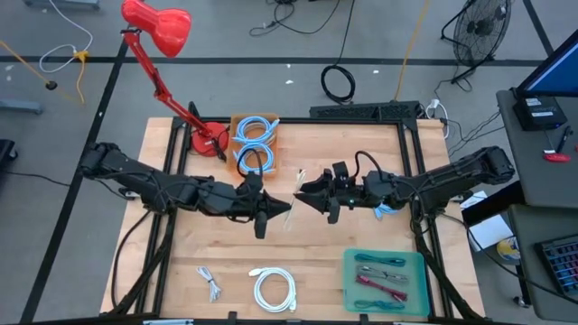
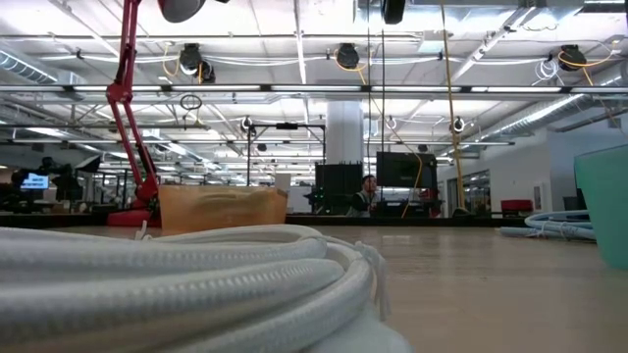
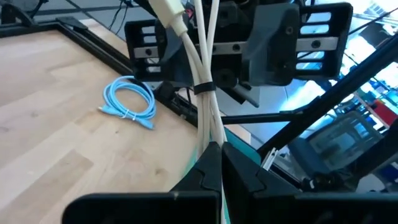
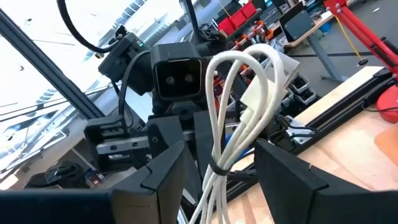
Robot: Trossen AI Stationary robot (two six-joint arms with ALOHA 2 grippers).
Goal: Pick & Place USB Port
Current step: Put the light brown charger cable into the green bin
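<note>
A bundled white USB cable (image 3: 202, 68) hangs in the air over the table's middle, bound by a dark tie (image 3: 204, 87), with its connector (image 3: 171, 14) at the far end. My left gripper (image 3: 217, 149) is shut on it. Facing it from the table's right, my right gripper (image 4: 221, 148) is open. Its two fingers (image 4: 165, 171) stand on either side of the bundle's looped end (image 4: 245, 93) without touching it. In the high view the cable (image 1: 293, 194) shows as a thin white line between the two grippers. My left gripper pinches the cable bundle's strands (image 3: 210, 127) between its two fingers, at the end below the tie. The fingers come nearly level from the table's left. The bundle runs on past the fingertips toward my right gripper, lifted clear of the table.
A cardboard box of blue cables (image 1: 256, 143) and a red lamp (image 1: 163, 54) stand at the far left. A loose blue cable (image 3: 130, 102) lies under my right arm. Near the front edge lie a white coil (image 1: 275, 289), a small white cable (image 1: 209, 283) and a teal tray (image 1: 417, 271).
</note>
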